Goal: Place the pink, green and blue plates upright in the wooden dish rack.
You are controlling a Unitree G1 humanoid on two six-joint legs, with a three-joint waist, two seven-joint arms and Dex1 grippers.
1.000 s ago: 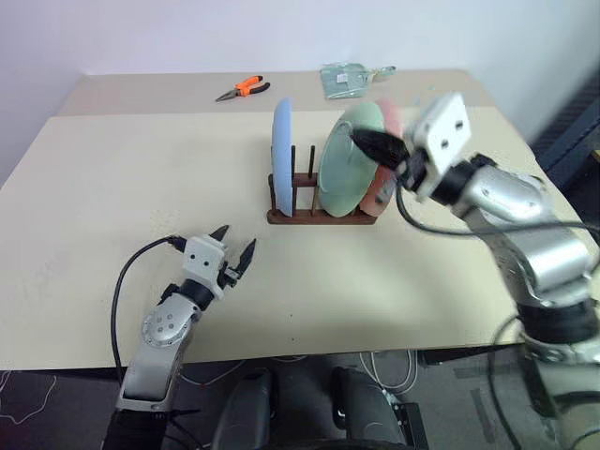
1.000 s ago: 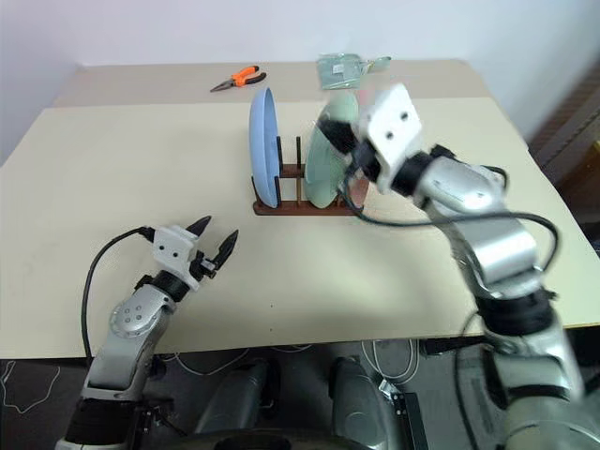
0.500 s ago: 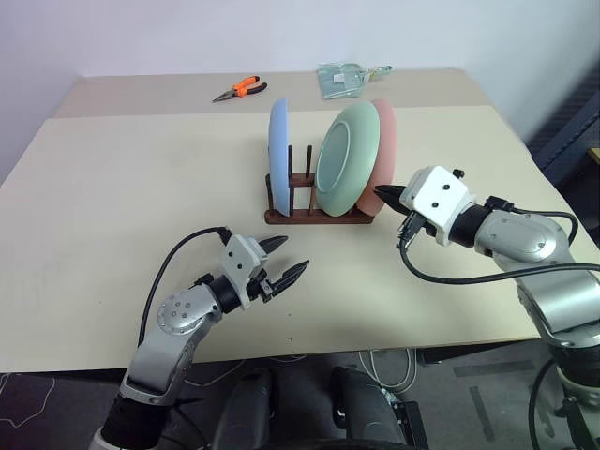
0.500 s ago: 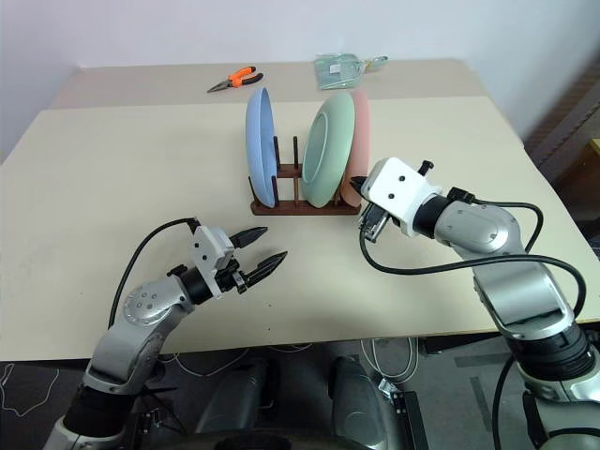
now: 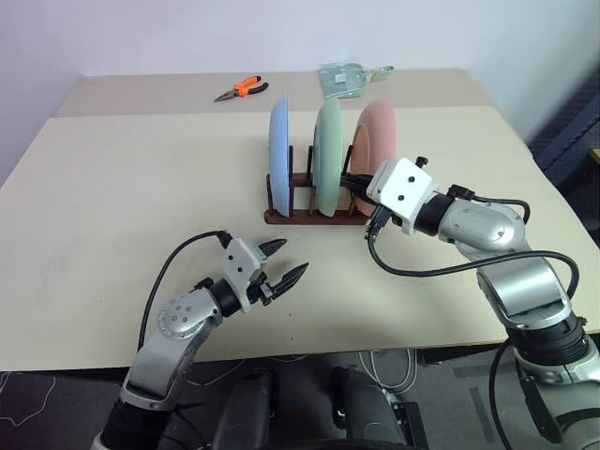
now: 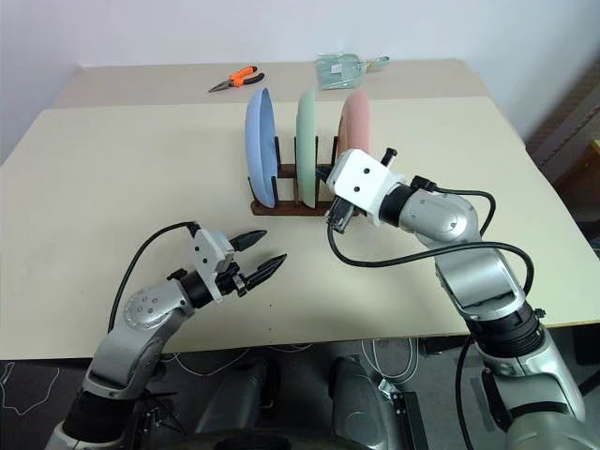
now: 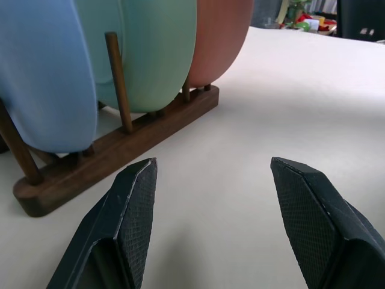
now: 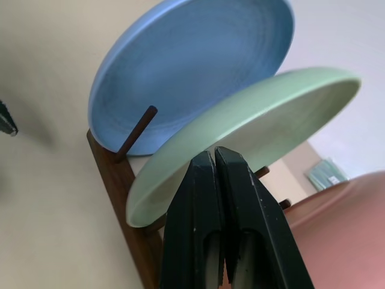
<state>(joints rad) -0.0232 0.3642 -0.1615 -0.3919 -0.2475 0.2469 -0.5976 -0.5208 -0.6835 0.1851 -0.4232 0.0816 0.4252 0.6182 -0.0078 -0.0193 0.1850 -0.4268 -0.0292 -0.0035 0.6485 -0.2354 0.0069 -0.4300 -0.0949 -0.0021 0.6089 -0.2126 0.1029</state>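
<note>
The tabletop [image 5: 122, 187] carries the rack [image 5: 314, 214], and all three plates stand on edge in it: the blue plate [image 5: 279, 155] at the robot's left end, the green plate [image 5: 327, 155] in the middle, the pink plate [image 5: 375, 141] at the right end. Judged from this, the placing looks done, and the risk now lies in the arms beside it.

The right tool [image 8: 216, 180] is pinched shut on nothing, its tips reaching in between the green and pink plates, about halfway up. Whether they touch either plate I cannot tell. If it pulls out sideways rather than straight back, it could catch the green rim, tip that plate against a neighbour, or drag the light rack across the tabletop. The thin pegs give each plate room to lean, so a small knock may topple one plate and send it into the next.

The left tool [image 7: 210, 205] stands wide and empty, low over the tabletop near the rack's front, pointing at its base. A push forward from there would shove the rack and rock all three plates.

The pliers [image 5: 242, 89] and a green dustpan [image 5: 345, 79] lie well apart at the far edge, no hazard.
</note>
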